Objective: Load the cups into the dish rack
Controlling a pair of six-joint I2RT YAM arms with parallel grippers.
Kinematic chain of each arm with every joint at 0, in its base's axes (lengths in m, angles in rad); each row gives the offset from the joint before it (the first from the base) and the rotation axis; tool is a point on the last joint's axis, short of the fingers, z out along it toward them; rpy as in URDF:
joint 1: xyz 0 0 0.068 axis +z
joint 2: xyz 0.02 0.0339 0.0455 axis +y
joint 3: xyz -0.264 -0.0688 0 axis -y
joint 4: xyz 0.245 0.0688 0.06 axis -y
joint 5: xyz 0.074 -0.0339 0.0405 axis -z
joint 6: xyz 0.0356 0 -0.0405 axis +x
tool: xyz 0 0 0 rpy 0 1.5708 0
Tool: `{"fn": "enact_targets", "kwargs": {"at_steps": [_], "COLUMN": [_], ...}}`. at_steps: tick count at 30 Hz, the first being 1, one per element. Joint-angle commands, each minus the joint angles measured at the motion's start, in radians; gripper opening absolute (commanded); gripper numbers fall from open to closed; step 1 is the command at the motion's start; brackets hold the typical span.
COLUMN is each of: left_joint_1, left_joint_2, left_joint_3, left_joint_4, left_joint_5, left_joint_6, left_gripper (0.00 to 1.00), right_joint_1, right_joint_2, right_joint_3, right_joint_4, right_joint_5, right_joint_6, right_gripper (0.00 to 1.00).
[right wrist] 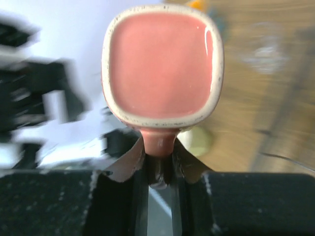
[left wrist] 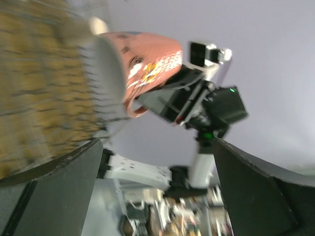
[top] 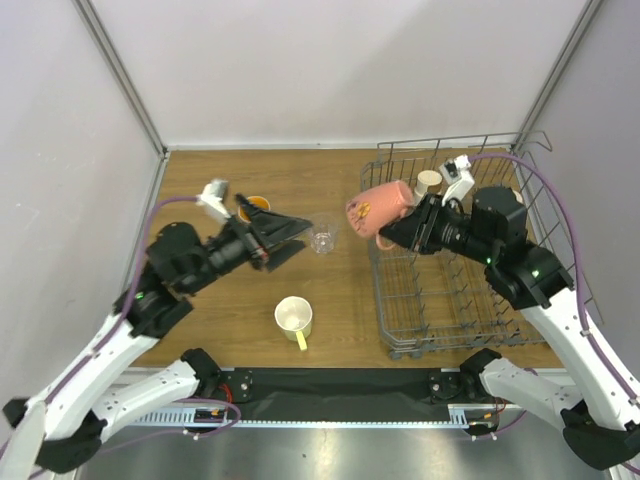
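**Pink mug at the rack's edge**

Pink mug (top: 378, 208) hung sideways over the rack's (top: 437, 342) left rim, its glossy ceramic handle (right wrist: 160, 142) pinched by the right gripper (top: 390, 238). A good placement called for tipping it mouth-down and lowering it slowly between the thin wire tines, since the squarish, speckled rim could catch. The left gripper (top: 303, 235) stood spread and empty over the wooden bench (top: 340, 180).

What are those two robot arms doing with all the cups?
The right arm has its jaws shut on the handle of a pink mug and holds it up, tipped sideways, at the left edge of the dish rack. The left arm has its jaws wide open with nothing in them. A yellow cup, a clear glass and a cup that is orange inside sit on the table. A beige cup is in the rack.
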Motion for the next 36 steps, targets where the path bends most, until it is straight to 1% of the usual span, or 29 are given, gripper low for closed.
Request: {"fn": "enact_targets", "kwargs": {"at_steps": [1, 2, 3, 4, 5, 6, 7, 8, 11, 12, 14, 17, 19, 23, 28, 36], "left_joint_1": [0.052, 0.057, 0.06, 0.059, 0.06, 0.06, 0.059, 0.059, 0.06, 0.06, 0.059, 0.06, 0.059, 0.06, 0.06, 0.06], "left_joint_2": [-0.092, -0.105, -0.114, -0.128, -0.131, -0.136, -0.14, -0.145, -0.165, -0.171, -0.194, -0.212, -0.212, -0.194, -0.16, -0.128], "left_joint_3": [0.087, 0.099, 0.108, 0.116, 0.128, 0.133, 0.131, 0.119, 0.093, 0.088, 0.081, 0.073, 0.073, 0.082, 0.111, 0.119], "left_joint_4": [-0.447, -0.488, -0.584, -0.628, -0.668, -0.743, -0.76, -0.76, -0.762, -0.76, -0.768, -0.773, -0.776, -0.774, -0.763, -0.766], "left_joint_5": [-0.116, -0.14, -0.163, -0.213, -0.231, -0.246, -0.252, -0.242, -0.22, -0.22, -0.231, -0.234, -0.229, -0.215, -0.22, -0.197], "left_joint_6": [0.075, 0.089, 0.087, 0.083, 0.064, 0.049, 0.037, 0.037, 0.03, 0.027, 0.017, 0.012, 0.01, 0.024, 0.053, 0.101], "left_gripper": [1.0, 1.0, 1.0, 1.0, 1.0, 1.0, 1.0, 1.0, 0.98, 0.98, 0.98, 0.98, 0.98, 0.98, 0.98, 0.96], "right_joint_1": [-0.043, -0.055, -0.066, -0.081, -0.08, -0.082, -0.082, -0.082, -0.086, -0.089, -0.094, -0.109, -0.115, -0.129, -0.132, -0.134], "right_joint_2": [0.043, 0.057, 0.069, 0.089, 0.141, 0.161, 0.18, 0.201, 0.241, 0.26, 0.275, 0.319, 0.339, 0.395, 0.418, 0.494], "right_joint_3": [0.086, 0.087, 0.09, 0.098, 0.125, 0.132, 0.135, 0.129, 0.122, 0.11, 0.087, 0.069, 0.044, 0.043, 0.007, -0.029], "right_joint_4": [-0.076, -0.086, -0.108, -0.127, -0.162, -0.173, -0.176, -0.166, -0.152, -0.142, -0.095, -0.069, -0.038, -0.017, 0.043, 0.118], "right_joint_5": [0.237, 0.263, 0.288, 0.346, 0.394, 0.434, 0.504, 0.536, 0.624, 0.632, 0.644, 0.667, 0.657, 0.64, 0.615, 0.636], "right_joint_6": [-0.159, -0.173, -0.189, -0.21, -0.257, -0.281, -0.299, -0.337, -0.379, -0.406, -0.425, -0.442, -0.454, -0.451, -0.44, -0.451], "right_gripper": [0.0, 0.0, 0.0, 0.0, 0.0, 0.0, 0.0, 0.0, 0.0, 0.0, 0.0, 0.0, 0.0, 0.0, 0.0, 0.0]}}
